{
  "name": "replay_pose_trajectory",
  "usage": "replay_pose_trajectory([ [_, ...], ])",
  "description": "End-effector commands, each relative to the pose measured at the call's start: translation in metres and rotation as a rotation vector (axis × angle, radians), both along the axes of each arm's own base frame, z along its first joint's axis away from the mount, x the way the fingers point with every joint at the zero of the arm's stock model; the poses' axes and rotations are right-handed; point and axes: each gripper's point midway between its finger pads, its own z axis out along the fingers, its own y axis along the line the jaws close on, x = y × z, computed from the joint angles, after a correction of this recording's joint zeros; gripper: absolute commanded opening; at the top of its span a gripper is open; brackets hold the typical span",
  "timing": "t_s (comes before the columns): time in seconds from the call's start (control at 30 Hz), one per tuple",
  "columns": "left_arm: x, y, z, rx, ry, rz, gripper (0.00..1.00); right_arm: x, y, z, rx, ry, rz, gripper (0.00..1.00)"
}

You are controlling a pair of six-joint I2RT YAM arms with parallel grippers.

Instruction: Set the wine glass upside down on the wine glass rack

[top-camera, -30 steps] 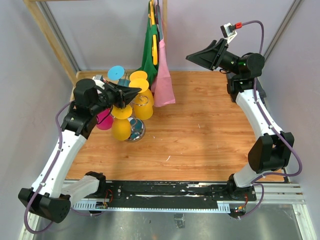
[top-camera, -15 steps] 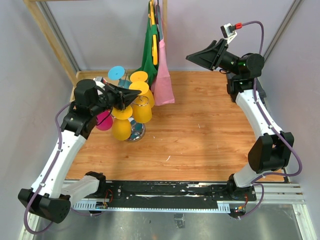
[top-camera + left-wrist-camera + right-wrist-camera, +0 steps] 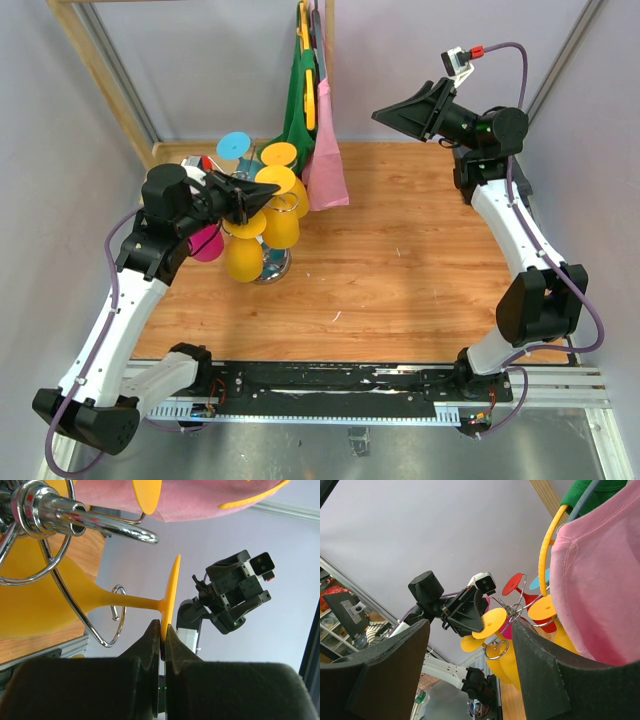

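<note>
Between the left jaws, pinched shut: foot rim of the yellow wine glass. Just beyond, stem apparently seated in a hook of the wine glass rack, bowl past it. Remaining: release, withdrawal. Right jaws agape, empty, well apart.

Setup's a light wood tabletop boxed in by plain pale lilac-grey walls on the far side and both sides. A bare wooden frame post slants up at far left, with a metal pole at far right. The near edge has a black rail, then grey metal sheeting. The light's soft and even.
</note>
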Motion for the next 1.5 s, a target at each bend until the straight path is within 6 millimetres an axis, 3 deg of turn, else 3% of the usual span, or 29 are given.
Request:
replay_pose_trajectory([
  [0.0,-0.001,0.002,0.008,0.046,-0.079,-0.021,0.0,-0.004,-0.014,0.011,0.017,-0.055,-0.039,0.68],
  [0.6,-0.015,0.003,0.013,0.08,-0.119,-0.051,0.0,-0.003,-0.015,0.011,0.022,-0.048,-0.043,0.68],
  [0.97,-0.02,-0.003,0.019,0.105,-0.168,-0.109,0.0,-0.001,-0.015,0.009,0.025,-0.037,-0.046,0.69],
  [1.47,-0.025,-0.018,0.013,0.119,-0.172,-0.203,0.0,0.0,-0.014,0.006,0.027,-0.03,-0.047,0.69],
])
